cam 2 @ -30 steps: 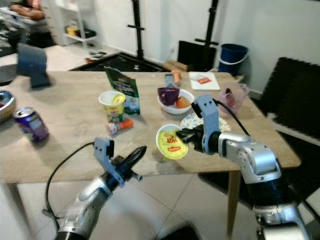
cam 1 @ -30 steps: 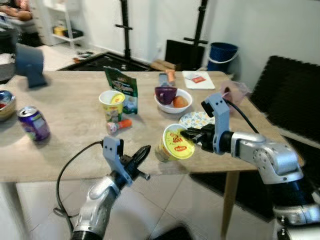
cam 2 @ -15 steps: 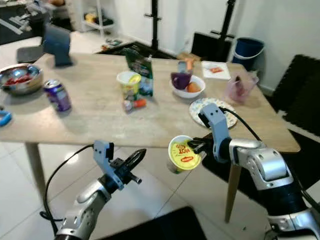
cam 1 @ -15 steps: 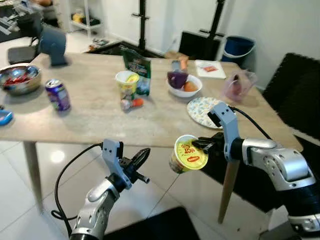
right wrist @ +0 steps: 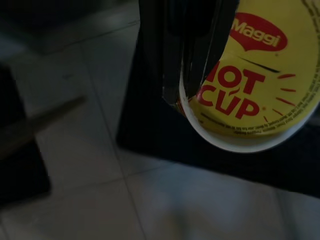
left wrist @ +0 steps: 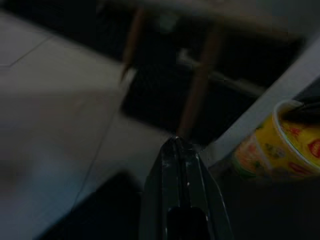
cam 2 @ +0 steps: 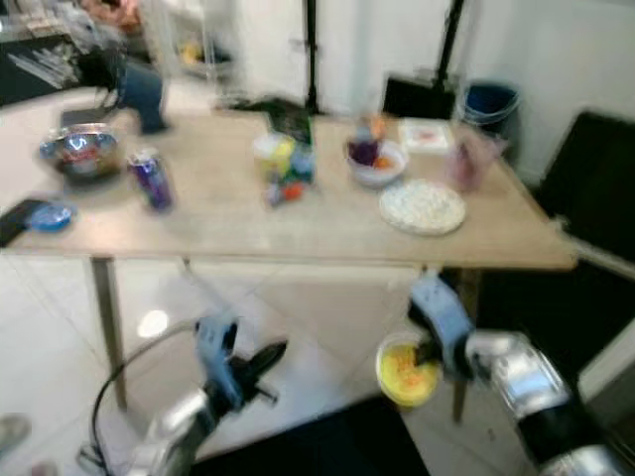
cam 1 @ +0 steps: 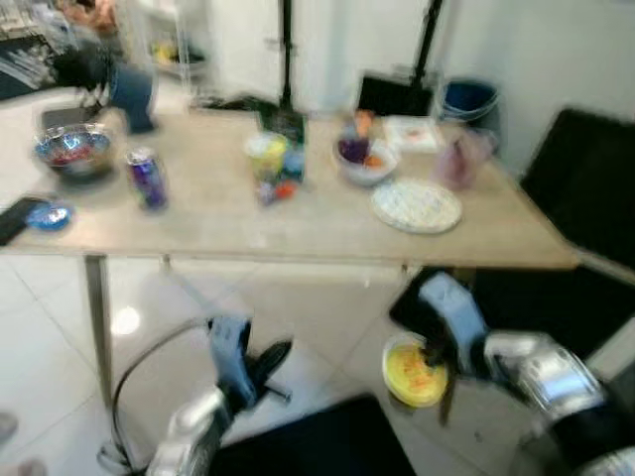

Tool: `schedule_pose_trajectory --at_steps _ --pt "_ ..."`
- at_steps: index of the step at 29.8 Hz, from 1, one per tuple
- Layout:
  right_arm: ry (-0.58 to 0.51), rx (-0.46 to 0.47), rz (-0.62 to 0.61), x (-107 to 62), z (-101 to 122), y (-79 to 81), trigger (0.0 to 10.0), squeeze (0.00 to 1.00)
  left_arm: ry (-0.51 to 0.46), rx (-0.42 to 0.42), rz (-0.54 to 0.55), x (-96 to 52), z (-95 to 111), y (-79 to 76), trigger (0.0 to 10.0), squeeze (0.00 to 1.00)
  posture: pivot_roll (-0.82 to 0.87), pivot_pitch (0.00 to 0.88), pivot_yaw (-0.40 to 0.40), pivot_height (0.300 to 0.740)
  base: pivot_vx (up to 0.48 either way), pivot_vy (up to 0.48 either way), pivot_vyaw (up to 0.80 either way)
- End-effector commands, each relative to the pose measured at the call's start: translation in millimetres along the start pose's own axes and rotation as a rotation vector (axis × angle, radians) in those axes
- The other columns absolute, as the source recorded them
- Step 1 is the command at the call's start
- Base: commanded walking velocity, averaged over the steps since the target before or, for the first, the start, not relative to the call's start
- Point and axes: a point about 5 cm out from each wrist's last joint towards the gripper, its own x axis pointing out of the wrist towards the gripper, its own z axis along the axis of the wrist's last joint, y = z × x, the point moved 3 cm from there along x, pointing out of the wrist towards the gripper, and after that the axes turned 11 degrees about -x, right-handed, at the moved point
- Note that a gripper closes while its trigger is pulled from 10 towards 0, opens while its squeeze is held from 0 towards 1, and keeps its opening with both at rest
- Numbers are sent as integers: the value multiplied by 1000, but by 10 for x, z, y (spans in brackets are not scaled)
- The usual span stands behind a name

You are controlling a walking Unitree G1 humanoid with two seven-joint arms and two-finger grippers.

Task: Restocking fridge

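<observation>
Noodle cup (cam 1: 416,372), yellow with red "Hot Cup" lettering on its lid, is held at its rim by the right gripper (cam 1: 434,354), fingers clamped on it, low over the tiled floor (cam 1: 60,337) and in front of the wooden table (cam 1: 248,233). Head views are blurred. On the table a can (cam 1: 148,178), a metal bowl (cam 1: 72,151), a patterned plate (cam 1: 417,205) and a white bowl (cam 1: 363,164) are seen. The left gripper (cam 1: 266,360) is held low beside it, fingers closed together and holding nothing.

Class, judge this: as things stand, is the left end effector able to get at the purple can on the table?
Probably not. The left end effector hangs low, below and in front of the table, while the purple can stands up on it, well back from the near edge.
</observation>
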Motion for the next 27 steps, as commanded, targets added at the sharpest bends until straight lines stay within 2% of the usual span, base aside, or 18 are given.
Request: schedule_pose_trajectory --at_steps 1,2,4,5,6,7,9,10,12,13,16,17,21,22,25,26,27 --pt "57 11 -60 69 -249 -28 10000 0 61 11 71 -103 -141 162 10000 0 33 44 -41 740 0 0 0" --pt "57 11 -60 69 -249 -28 10000 0 61 11 71 -103 -141 162 10000 0 33 44 -41 740 0 0 0" --pt "89 20 -82 143 -402 23 10000 0 104 -8 139 -220 -288 290 10000 0 34 45 -41 740 0 0 0" --pt "89 20 -82 143 -402 23 10000 0 104 -8 139 -220 -288 290 10000 0 34 45 -41 740 0 0 0" --pt "135 40 -103 217 -609 104 10000 0 144 -43 234 -397 -467 439 10000 0 40 49 -45 740 0 0 0" --pt "135 40 -103 217 -609 104 10000 0 144 -43 234 -397 -467 439 10000 0 40 49 -45 740 0 0 0" --pt "169 38 -119 262 -771 176 10000 0 177 -63 309 -537 -603 536 10000 0 42 50 -49 740 0 0 0" --pt "169 38 -119 262 -771 176 10000 0 177 -63 309 -537 -603 536 10000 0 42 50 -49 740 0 0 0" --pt "202 23 -165 289 -952 238 10000 0 212 -99 393 -698 -764 621 10000 0 43 50 -51 740 0 0 0" --pt "202 23 -165 289 -952 238 10000 0 212 -99 393 -698 -764 621 10000 0 43 50 -51 740 0 0 0" --pt "220 13 -203 314 -1132 341 10000 0 253 -140 490 -887 -947 692 10000 0 40 51 -53 740 0 0 0" --pt "220 13 -203 314 -1132 341 10000 0 253 -140 490 -887 -947 692 10000 0 40 51 -53 740 0 0 0" --pt "271 69 -187 320 -1368 546 10000 0 333 -166 626 -1136 -1172 759 10000 0 48 52 -60 740 0 0 0" --pt "271 69 -187 320 -1368 546 10000 0 333 -166 626 -1136 -1172 759 10000 0 48 52 -60 740 0 0 0" --pt "291 169 -152 322 -1494 709 10000 0 376 -194 766 -1358 -1291 837 10000 0 51 45 -64 740 0 0 0" --pt "291 169 -152 322 -1494 709 10000 0 376 -194 766 -1358 -1291 837 10000 0 51 45 -64 740 0 0 0" --pt "305 202 -151 314 -1542 747 10000 0 381 -212 805 -1422 -1320 855 10000 0 51 42 -64 740 0 0 0"
